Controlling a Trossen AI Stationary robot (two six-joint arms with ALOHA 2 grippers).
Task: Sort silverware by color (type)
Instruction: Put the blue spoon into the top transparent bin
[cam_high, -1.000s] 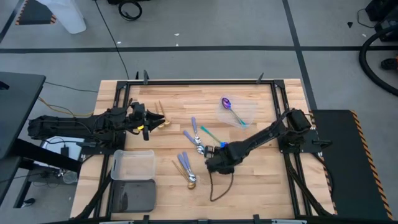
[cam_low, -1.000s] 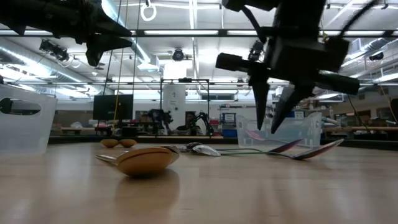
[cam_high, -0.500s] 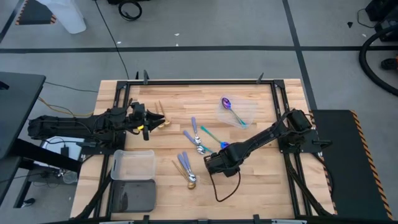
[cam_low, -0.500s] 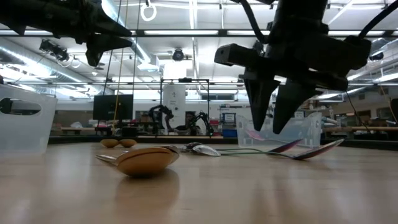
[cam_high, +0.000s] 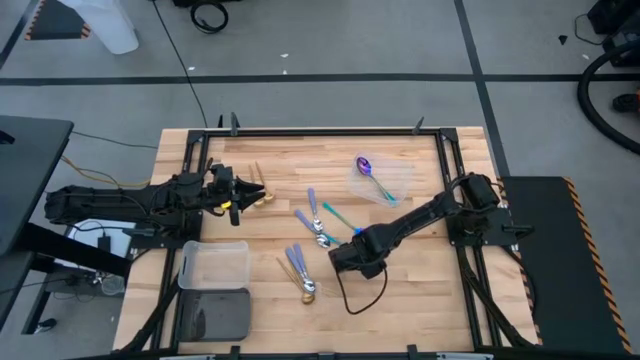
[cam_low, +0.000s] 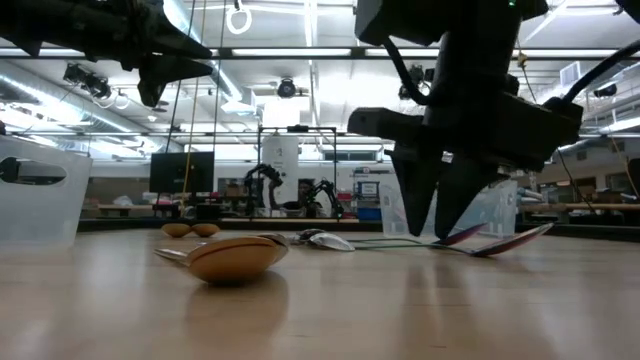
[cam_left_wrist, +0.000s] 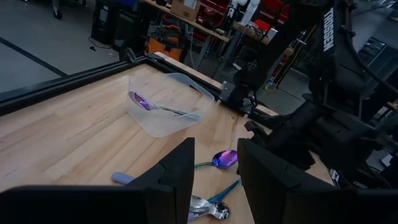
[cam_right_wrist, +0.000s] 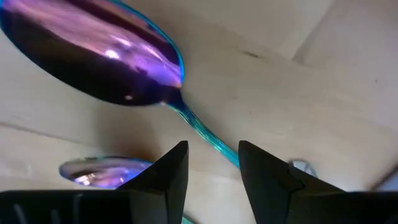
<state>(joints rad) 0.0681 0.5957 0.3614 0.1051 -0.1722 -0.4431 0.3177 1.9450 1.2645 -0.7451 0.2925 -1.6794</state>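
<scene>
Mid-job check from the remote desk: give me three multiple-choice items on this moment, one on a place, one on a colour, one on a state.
1. Where is the right gripper?
A. over the middle of the table, by the loose spoons
B. parked at the table's left edge
C. over the dark tray

2. What colour is the spoon in the clear container?
A. gold
B. iridescent purple with a teal handle
C. plain white

3. How does the right gripper stand over the purple spoon?
A. shut on it
B. open, fingers astride its handle
C. holding a lid

Answers: A, the high view shows it there; B, both high and left wrist views show purple; B, the right wrist view shows a gap.
</scene>
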